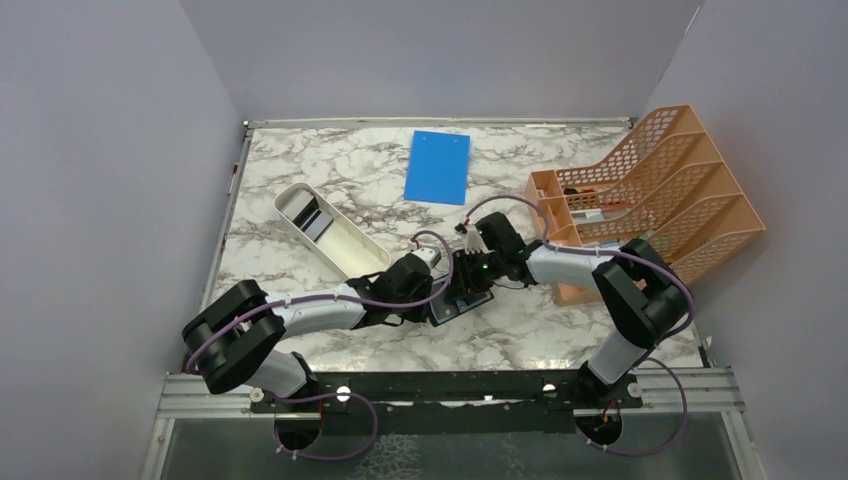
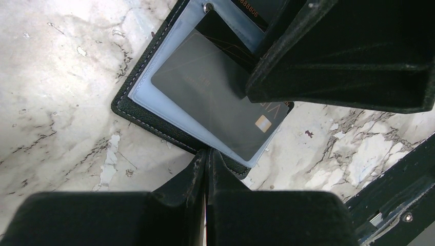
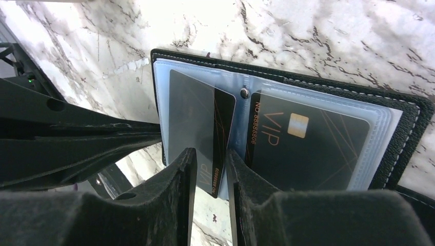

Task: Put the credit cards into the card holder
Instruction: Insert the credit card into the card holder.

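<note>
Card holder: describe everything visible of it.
The card holder lies open and flat on the marble table. It is a black leather-like case with pale stitching, clear bluish sleeves and a metal stud at the fold. One dark VIP card sits fully in a sleeve. A second dark card pokes partly out, between the parted fingers of the right gripper. The tips of the shut left gripper meet the case's edge.
</note>
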Motion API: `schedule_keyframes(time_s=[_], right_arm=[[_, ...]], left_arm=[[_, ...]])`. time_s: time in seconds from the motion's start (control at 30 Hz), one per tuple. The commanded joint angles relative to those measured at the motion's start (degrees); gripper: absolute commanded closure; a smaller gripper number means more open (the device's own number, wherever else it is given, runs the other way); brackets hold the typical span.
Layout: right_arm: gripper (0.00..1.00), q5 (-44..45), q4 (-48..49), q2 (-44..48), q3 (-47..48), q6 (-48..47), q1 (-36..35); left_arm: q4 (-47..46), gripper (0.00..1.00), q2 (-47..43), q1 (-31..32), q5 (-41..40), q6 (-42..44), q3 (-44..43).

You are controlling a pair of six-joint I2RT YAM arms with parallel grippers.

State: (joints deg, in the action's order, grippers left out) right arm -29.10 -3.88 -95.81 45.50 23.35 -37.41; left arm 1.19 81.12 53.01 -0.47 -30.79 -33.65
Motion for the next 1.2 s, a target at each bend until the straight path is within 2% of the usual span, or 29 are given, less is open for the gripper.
schedule_keyframes(time_s=[0.0, 0.23, 0.37, 0.47, 0.7, 0.9, 1.07, 1.17], right_arm=[[0.68, -3.2, 2.2, -1.5, -2.7, 1.6, -0.8], [0.74, -1.8, 4.2, -0.7, -4.0, 2.4, -1.7], [0.62, 1.7, 2.4, 0.4, -2.9, 1.4, -1.7], [0.58, 4.8, 1.1, 2.3, -2.8, 1.3, -1.7], [0.56, 11.5, -4.8, 6.6, -2.0, 3.4, -1.7], [0.52, 19.3, -8.1, 12.4, -2.6, 4.3, -1.6], [0.46, 23.3, -9.0, 12.6, -2.5, 4.3, -1.1], [0.46, 24.2, -8.8, 11.2, -2.7, 4.3, 0.2]], left_arm=[[-0.1, 0.95, 1.5, 0.0, -3.2, 0.4, -0.7], [0.6, 0.95, 0.5, 0.0, -5.1, 0.3, -1.2], [2.0, 0.94, 0.0, 0.1, -6.1, 0.5, -2.1], [2.6, 0.93, -0.6, 0.0, -6.6, 0.2, -2.4], [1.6, 0.82, -3.2, 0.0, -6.7, -2.8, -1.8], [-6.1, 0.61, -5.2, -0.1, -3.7, -7.0, 1.3], [-10.6, 0.47, -4.6, -0.1, -3.2, -10.5, 3.8], [-11.5, 0.42, -3.6, -0.1, -3.6, -11.5, 4.2]])
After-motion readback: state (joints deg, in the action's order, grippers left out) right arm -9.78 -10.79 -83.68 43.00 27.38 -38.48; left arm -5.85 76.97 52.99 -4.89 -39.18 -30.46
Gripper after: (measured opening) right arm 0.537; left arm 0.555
